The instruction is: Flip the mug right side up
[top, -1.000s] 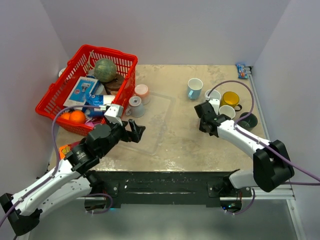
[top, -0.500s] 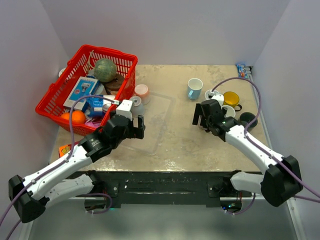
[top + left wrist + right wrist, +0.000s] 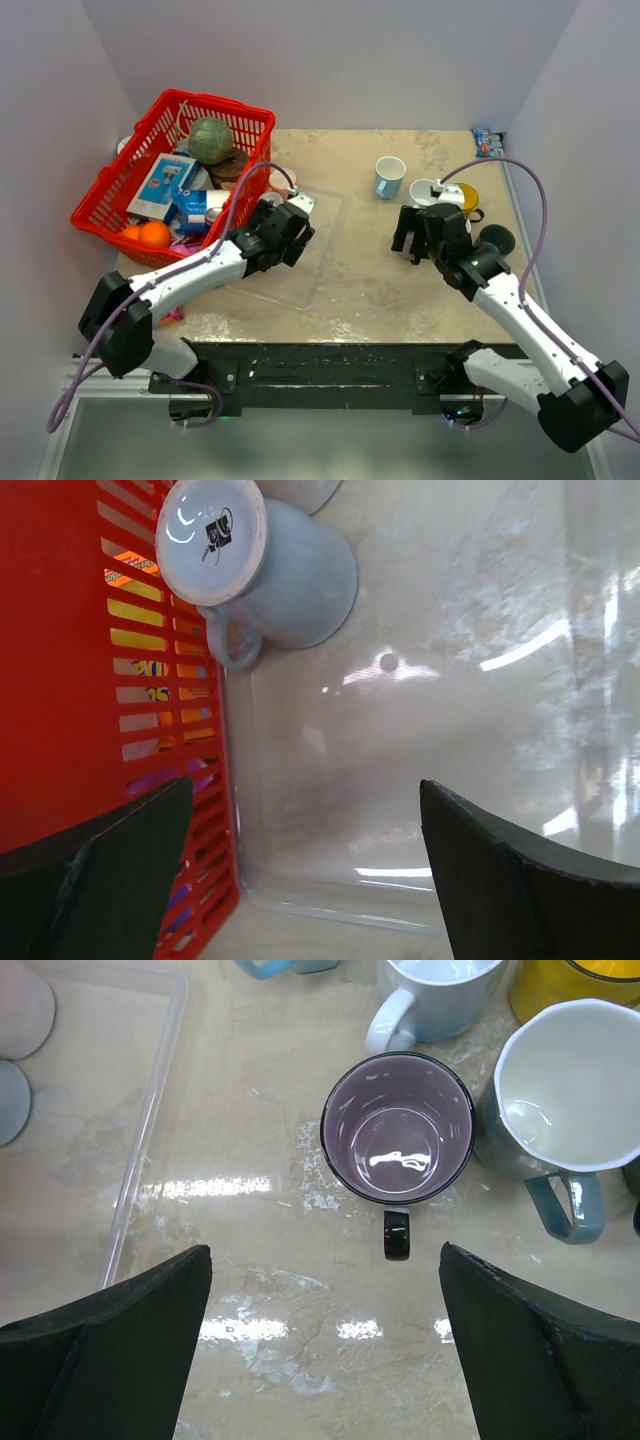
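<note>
Upside-down mug (image 3: 260,570), pale grey-blue, is resting on its rim toward the far left corner of the counter (image 3: 480,590), with its glossy base facing up and its handle pointing along the red basket (image 3: 70,700) just beside it. The left claw (image 3: 300,865) is hovering near it, wide open and empty. The right claw (image 3: 320,1345) is likewise gaping and holding nothing. Risks: a finger may be catching the basket wall on closing, or the slick glaze may be slipping mid-turn.

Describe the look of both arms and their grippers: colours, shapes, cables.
Both the left arm and right arm have white shells with black joints and black wrist housings. A purple cable loops along each. The left gripper and right gripper have dark, flat, wedge-shaped fingers.
</note>
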Robot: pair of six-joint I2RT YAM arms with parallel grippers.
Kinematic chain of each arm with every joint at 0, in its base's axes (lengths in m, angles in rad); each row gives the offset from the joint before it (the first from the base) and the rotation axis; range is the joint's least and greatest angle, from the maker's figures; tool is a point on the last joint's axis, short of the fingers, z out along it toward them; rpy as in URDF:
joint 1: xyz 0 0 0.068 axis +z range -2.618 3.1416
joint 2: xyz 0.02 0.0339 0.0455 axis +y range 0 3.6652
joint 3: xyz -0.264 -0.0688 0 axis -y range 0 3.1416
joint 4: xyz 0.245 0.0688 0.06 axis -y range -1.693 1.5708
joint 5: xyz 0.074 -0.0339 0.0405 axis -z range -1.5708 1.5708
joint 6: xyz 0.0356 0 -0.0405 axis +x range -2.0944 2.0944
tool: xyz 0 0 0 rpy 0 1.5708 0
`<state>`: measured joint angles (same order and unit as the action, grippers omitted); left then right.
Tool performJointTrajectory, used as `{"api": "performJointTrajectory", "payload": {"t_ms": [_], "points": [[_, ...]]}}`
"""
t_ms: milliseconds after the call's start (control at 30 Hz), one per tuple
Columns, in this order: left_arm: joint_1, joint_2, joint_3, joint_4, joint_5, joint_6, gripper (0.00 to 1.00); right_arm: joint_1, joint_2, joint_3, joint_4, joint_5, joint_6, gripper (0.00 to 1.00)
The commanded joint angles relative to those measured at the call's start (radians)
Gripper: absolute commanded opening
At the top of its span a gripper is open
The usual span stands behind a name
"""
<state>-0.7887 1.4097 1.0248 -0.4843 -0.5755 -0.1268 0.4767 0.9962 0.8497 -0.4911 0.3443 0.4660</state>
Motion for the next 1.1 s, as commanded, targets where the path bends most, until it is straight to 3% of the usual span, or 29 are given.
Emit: {"api": "performJointTrajectory", "payload": {"t_ms": [0,200,400,700,1067], "points": [[0.088,0.024,0.035,0.094,0.075,0.228,0.99,-0.003,-0.047,0.071,-0.038,-0.008,-0.018,0.99],[0.152,0.132,0.055,0.154,0.135,0.369,0.99,-0.004,-0.053,0.101,-0.049,-0.016,-0.023,0.99],[0.216,0.232,0.103,0.179,0.229,0.412,0.98,-0.004,-0.044,0.127,-0.056,-0.008,-0.027,0.99],[0.279,0.376,0.198,0.184,0.235,0.452,0.96,-0.004,-0.01,0.137,-0.047,-0.01,-0.015,0.98],[0.304,0.454,0.285,0.076,0.351,0.322,0.77,-0.004,-0.001,0.127,-0.05,-0.011,0.005,0.96]]}}
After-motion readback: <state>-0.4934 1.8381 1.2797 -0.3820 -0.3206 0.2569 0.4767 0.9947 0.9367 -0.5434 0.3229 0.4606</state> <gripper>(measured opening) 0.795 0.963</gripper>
